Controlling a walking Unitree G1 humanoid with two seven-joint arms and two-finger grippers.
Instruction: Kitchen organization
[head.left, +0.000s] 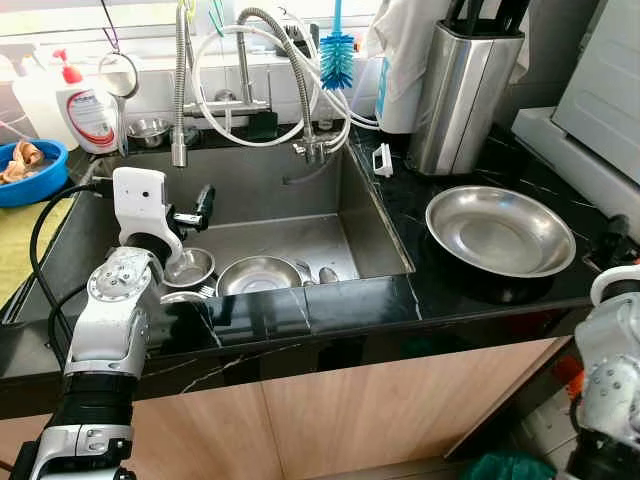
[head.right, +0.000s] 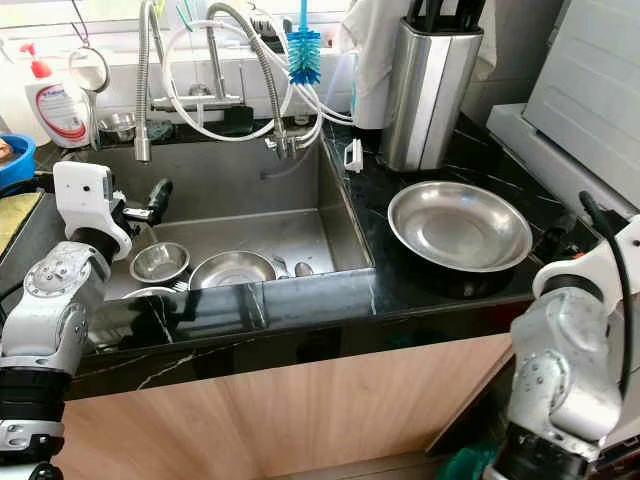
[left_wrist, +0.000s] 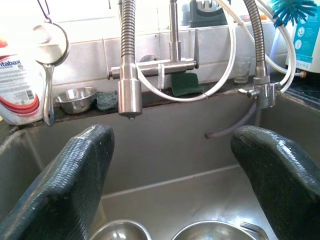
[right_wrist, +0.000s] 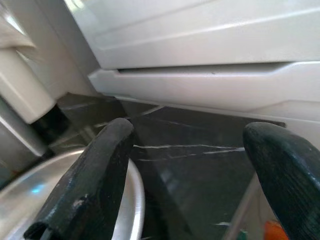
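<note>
Take the sink (head.left: 370, 215) as your landmark. Your left claw (head.left: 204, 203) hangs open over its left half, above a small bowl (head.left: 188, 267). A larger bowl (head.left: 258, 274) sits beside that in the basin. Right of the sink, a wide steel pan (head.left: 499, 230) rests on the counter (head.left: 420, 285). Your right claw (right_wrist: 192, 170) is open just past the pan.

Black table (head.left: 470, 180) veined with thin white marbling; silver steel sink (head.left: 290, 200) and bowls (head.left: 258, 275); blue bristled brush (head.left: 337, 58); blue tub (head.left: 30, 172); white, red-labelled soap bottle (head.left: 88, 108).
</note>
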